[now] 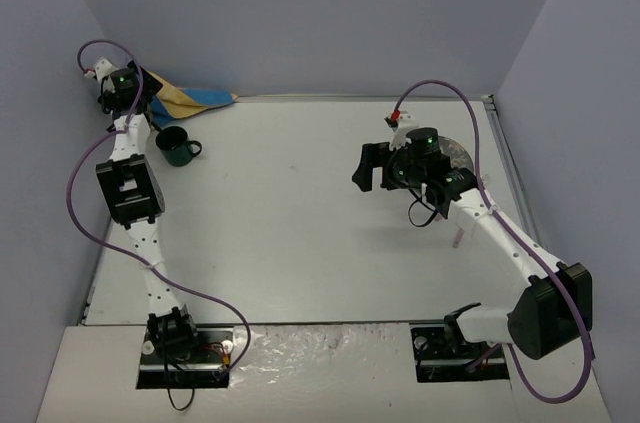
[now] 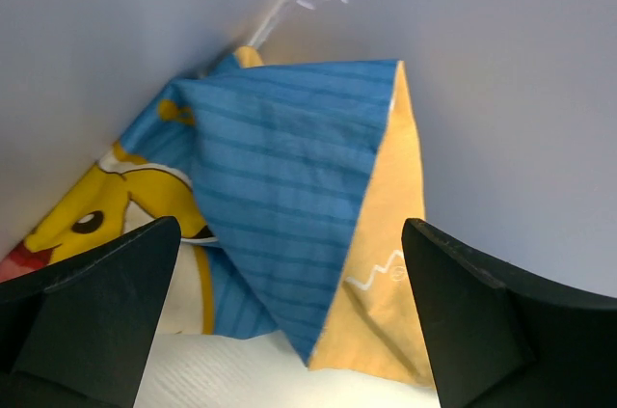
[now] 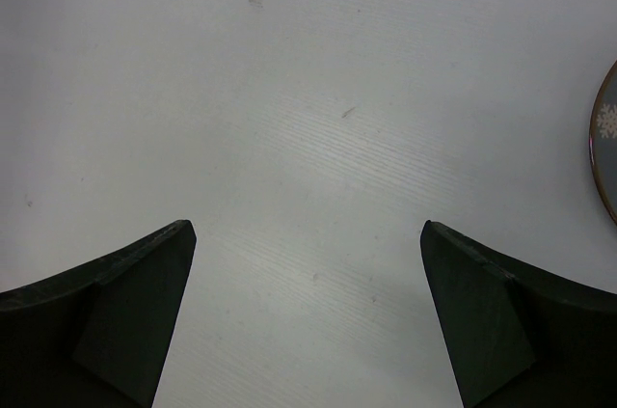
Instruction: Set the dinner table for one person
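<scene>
The white dinner table (image 1: 290, 233) fills the top view. A blue-and-yellow cartoon-print placemat (image 1: 196, 99) lies folded and bunched in the far left corner against the wall. It lies across the middle of the left wrist view (image 2: 289, 186). My left gripper (image 1: 147, 95) is at the placemat's left end, open, with the cloth lying ahead between the fingers (image 2: 289, 331). My right gripper (image 1: 363, 169) is open and empty over bare table (image 3: 308, 312), right of centre.
A dark green mug (image 1: 176, 147) stands near the left arm. A grey plate (image 1: 456, 153) with a dark rim lies behind the right arm, and its edge shows in the right wrist view (image 3: 605, 152). A small pink thing (image 1: 458, 238) lies under the right arm.
</scene>
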